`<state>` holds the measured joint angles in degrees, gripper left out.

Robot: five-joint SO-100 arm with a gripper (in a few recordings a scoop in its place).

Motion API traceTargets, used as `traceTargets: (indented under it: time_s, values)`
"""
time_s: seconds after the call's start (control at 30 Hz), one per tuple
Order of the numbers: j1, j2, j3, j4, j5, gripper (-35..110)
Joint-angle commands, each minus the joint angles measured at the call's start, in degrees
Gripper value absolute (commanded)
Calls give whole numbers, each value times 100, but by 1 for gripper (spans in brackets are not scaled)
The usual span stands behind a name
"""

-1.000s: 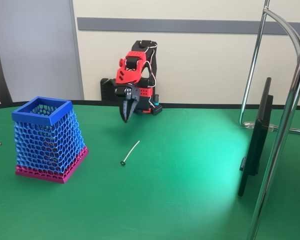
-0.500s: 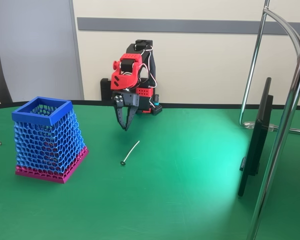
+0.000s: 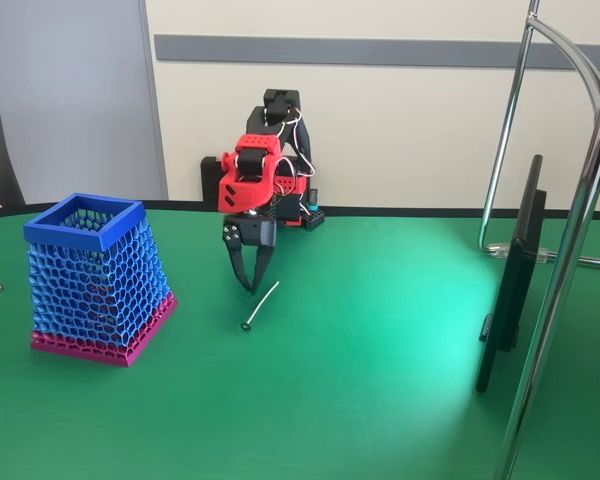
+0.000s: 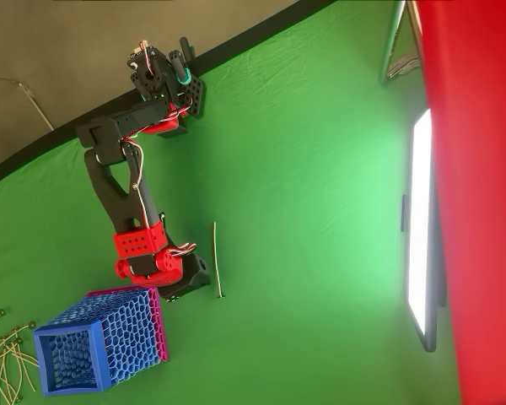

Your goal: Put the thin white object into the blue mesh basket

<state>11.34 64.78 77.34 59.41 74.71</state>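
- The two dark fingers (image 3: 248,285) hang tip-down over the green desk (image 3: 380,380), closed, with nothing between them; the tips are just beside the upper end of the thin white object (image 3: 261,305), and contact cannot be told.
- In the overhead view the fingers (image 4: 196,283) sit just left of that stick (image 4: 217,259).
- One thin white object lies flat on the desk near the middle. In the fixed view its long axis runs diagonally, the small round disc end toward the front and left, the plain end toward the back and right. In the overhead view it runs nearly straight up and down the picture.
- One red and black arm (image 3: 255,175) reaches out from the desk's back edge.
- One blue mesh basket (image 3: 95,275) stands upright near the left edge, pink base down, apart from the stick.
- Several thin sticks (image 4: 4,354) lie heaped at the desk's corner beyond the basket in the overhead view.
- One dark flat screen (image 3: 515,270) stands edge-on toward the right edge.
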Motion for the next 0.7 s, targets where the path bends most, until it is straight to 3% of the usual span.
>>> traceTargets:
  time_s: [0.0,0.67]
  values:
    - [-62,-44,-290,44,167,0]
    - [35,-281,-220,-448,457,13]
